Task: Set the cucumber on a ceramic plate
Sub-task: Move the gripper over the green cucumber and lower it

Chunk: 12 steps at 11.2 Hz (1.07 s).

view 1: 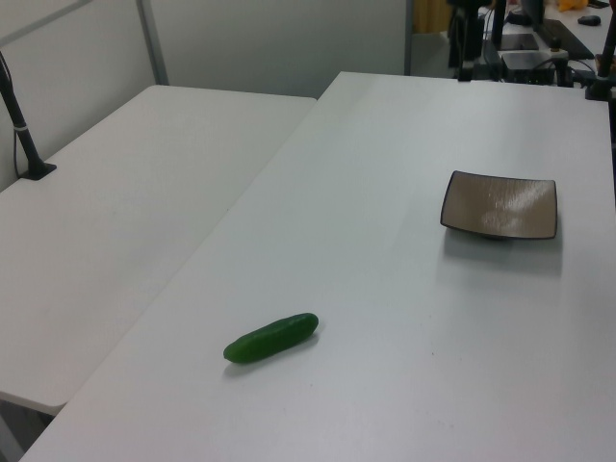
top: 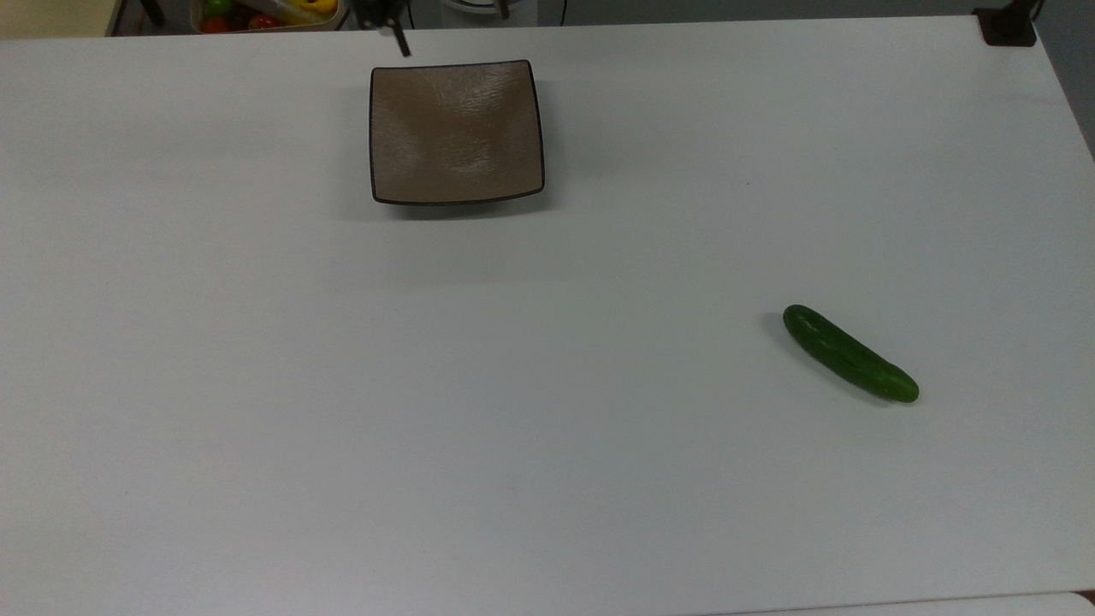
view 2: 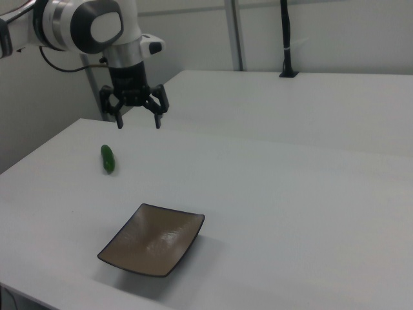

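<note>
We log the black two-finger gripper (view 2: 137,121): spread wide, apparently empty, touching nothing, above the white table (view 2: 290,194). Smooth dark green cucumber (view 2: 108,159) lies far from the square brownish-taupe ceramic plate (view 2: 152,239).

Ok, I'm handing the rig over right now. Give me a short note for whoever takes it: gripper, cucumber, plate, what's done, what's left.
Gripper: open, empty, hanging in the air above the table, apart from both things.
Cucumber: lying flat on the white table, at the top view's lower right, untouched.
Ceramic plate: empty, at the top view's upper middle, well apart from the cucumber.
Done: nothing yet; no grasp made.
Left: bring the gripper over the cucumber, grip it across its middle, carry it over and set it on the plate.
</note>
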{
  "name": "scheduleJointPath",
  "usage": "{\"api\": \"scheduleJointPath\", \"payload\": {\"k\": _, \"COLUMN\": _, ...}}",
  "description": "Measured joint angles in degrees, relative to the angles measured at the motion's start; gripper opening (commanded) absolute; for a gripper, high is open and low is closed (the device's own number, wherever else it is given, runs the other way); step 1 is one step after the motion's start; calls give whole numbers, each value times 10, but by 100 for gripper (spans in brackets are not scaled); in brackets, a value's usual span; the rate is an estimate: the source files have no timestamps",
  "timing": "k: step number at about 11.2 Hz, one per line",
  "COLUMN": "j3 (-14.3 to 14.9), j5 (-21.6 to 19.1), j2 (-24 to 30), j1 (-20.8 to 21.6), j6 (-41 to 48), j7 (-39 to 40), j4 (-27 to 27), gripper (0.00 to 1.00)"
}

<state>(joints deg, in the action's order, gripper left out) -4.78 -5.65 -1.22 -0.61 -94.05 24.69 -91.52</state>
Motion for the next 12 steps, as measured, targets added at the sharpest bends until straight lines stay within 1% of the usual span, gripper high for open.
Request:
{"api": "scheduleJointPath", "payload": {"k": 2, "j3": -37, "j5": 1, "j2": -19, "j1": 14, "j6": -22, "j7": 2, "j4": 0, "gripper": 100}}
{"api": "scheduleJointPath", "payload": {"k": 3, "j3": -43, "j5": 1, "j2": -30, "j1": 30, "j6": -50, "j7": 0, "j4": 1, "gripper": 100}}
{"api": "scheduleJointPath", "payload": {"k": 5, "j3": -46, "j5": 3, "j2": -63, "j1": 74, "j6": -91, "j7": -33, "j4": 23, "gripper": 100}}
{"api": "scheduleJointPath", "payload": {"k": 7, "j3": -46, "j5": 5, "j2": -112, "j1": 122, "j6": -118, "j7": -62, "j4": 72, "gripper": 100}}
{"api": "scheduleJointPath", "payload": {"k": 9, "j3": -47, "j5": 7, "j2": -166, "j1": 162, "j6": -172, "j7": -96, "j4": 111, "gripper": 100}}
{"api": "scheduleJointPath", "payload": {"k": 12, "j3": -47, "j5": 44, "j2": -240, "j1": 208, "j6": -266, "j7": -147, "j4": 132, "gripper": 100}}
